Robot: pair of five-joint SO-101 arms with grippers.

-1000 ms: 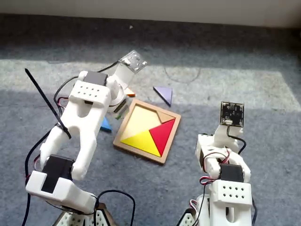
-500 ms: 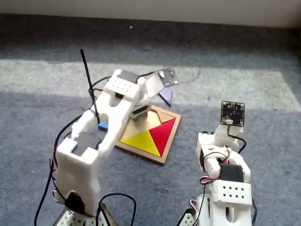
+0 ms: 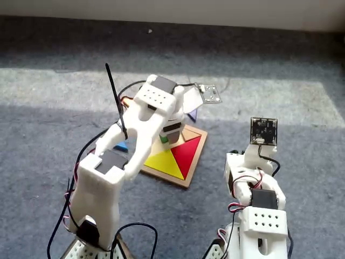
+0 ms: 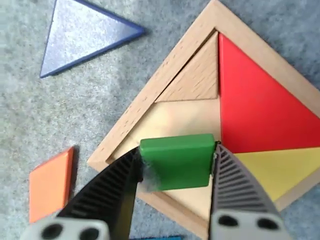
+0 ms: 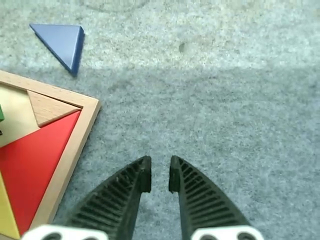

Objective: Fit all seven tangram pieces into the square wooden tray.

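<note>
The left arm (image 3: 135, 140) stretches out over the square wooden tray (image 3: 197, 161), which lies cornerwise on the grey, carpet-like worktop (image 3: 302, 108). The left end effector (image 4: 176, 154) is part-way open. Its two ribbed fingers (image 4: 117, 185) press on opposite sides of a green square tangram piece (image 4: 172, 165). In the left wrist view the green piece overlaps the tray's rim (image 4: 169, 75) and a pale cream area inside it. Whether the piece touches the tray or hangs just above it cannot be told. In the high view a bit of green (image 3: 163, 139) shows under the end effector, over the left part of the tray.

A red triangle (image 4: 255, 105) fills the right side of the tray, and a yellow triangle (image 4: 270, 170) sits edge to edge with it on the near side. At the far corner is a wood-grained triangle (image 4: 195, 75), either a piece or bare tray floor.

Outside the tray, a violet-blue triangle (image 5: 60, 40) lies on the worktop beyond the far corner, apart from the rim. An orange piece (image 4: 50, 182) lies flat near the tray's left rim without touching it. A blue piece (image 3: 121, 145) lies left of the tray, partly hidden by the left arm.

The right arm (image 3: 256, 194) stands right of the tray. The right end effector (image 5: 159, 175) hangs over bare worktop with a narrow slit between its fingertips and nothing in its grip.
</note>
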